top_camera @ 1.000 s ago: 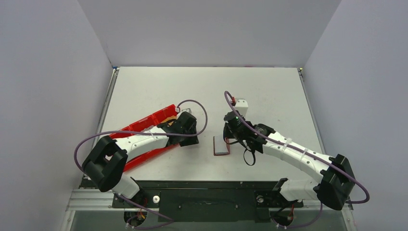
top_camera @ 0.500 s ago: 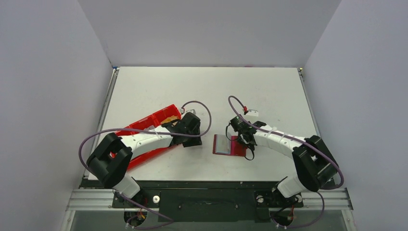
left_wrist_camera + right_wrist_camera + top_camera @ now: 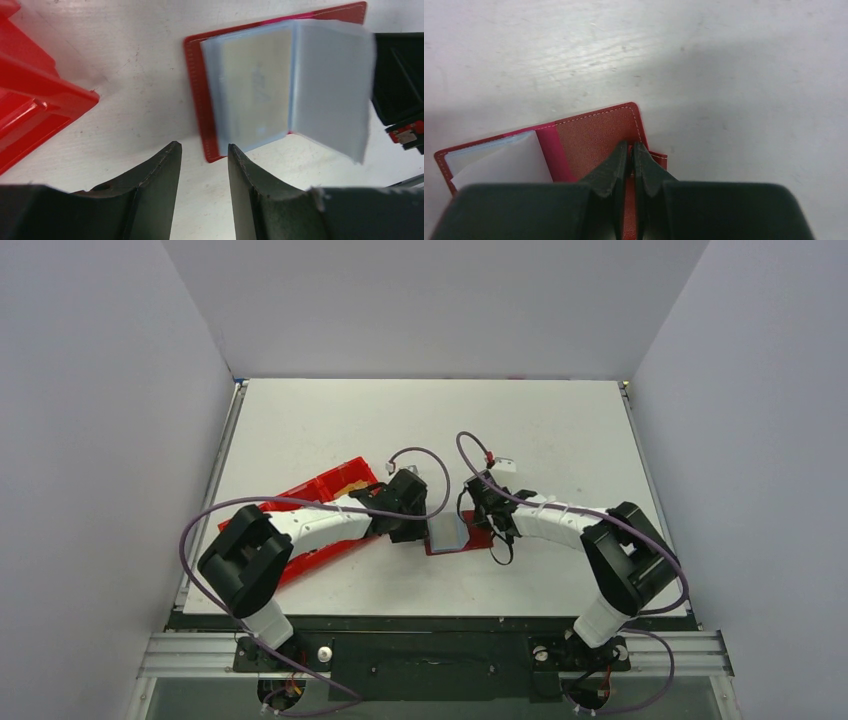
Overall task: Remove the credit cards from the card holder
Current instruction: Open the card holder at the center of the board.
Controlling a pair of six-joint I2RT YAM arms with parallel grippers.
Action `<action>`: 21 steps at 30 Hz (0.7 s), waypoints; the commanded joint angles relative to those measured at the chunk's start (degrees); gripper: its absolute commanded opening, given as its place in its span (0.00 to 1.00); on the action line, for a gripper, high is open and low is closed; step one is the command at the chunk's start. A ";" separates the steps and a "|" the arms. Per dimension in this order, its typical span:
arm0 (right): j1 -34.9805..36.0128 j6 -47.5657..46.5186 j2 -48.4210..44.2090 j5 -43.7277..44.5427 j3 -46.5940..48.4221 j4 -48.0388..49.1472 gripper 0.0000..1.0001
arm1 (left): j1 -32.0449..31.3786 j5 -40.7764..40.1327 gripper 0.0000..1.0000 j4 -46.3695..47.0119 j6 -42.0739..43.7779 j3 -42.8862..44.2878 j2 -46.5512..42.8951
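The card holder (image 3: 450, 534) lies open on the table between my two grippers, its grey-blue pockets facing up. In the left wrist view the card holder (image 3: 200, 95) shows only pale, clear pockets. My left gripper (image 3: 202, 149) is open and empty, with its fingertips just short of the holder's near left corner; it also shows in the top view (image 3: 418, 528). My right gripper (image 3: 631, 148) is shut on the right edge of the holder's red cover (image 3: 594, 135), by the strap tab (image 3: 659, 159); it also shows in the top view (image 3: 488, 524).
A bright-red plastic tray (image 3: 330, 486) lies under my left arm, left of the holder; its corner shows in the left wrist view (image 3: 35, 100). The right gripper's black body (image 3: 397, 75) stands at the holder's right side.
The holder has gone from half folded to lying open, and it has slid left with the right gripper. My left gripper has moved right, up to its left edge.
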 commanded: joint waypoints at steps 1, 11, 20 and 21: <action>0.32 -0.21 2.67 -9.37 0.23 7.20 0.00 | -0.18 1.21 0.37 2.35 0.66 4.41 1.27; -0.40 0.60 -6.28 -7.15 2.04 0.12 0.24 | -0.15 1.79 0.37 2.23 1.41 8.05 4.05; -0.77 1.31 -17.14 -1.51 3.32 -7.76 0.36 | -0.53 4.86 0.37 3.42 2.57 14.77 10.76; -0.81 1.36 -18.34 -1.22 3.26 -8.17 0.36 | -0.60 5.21 0.37 3.57 2.67 15.24 11.30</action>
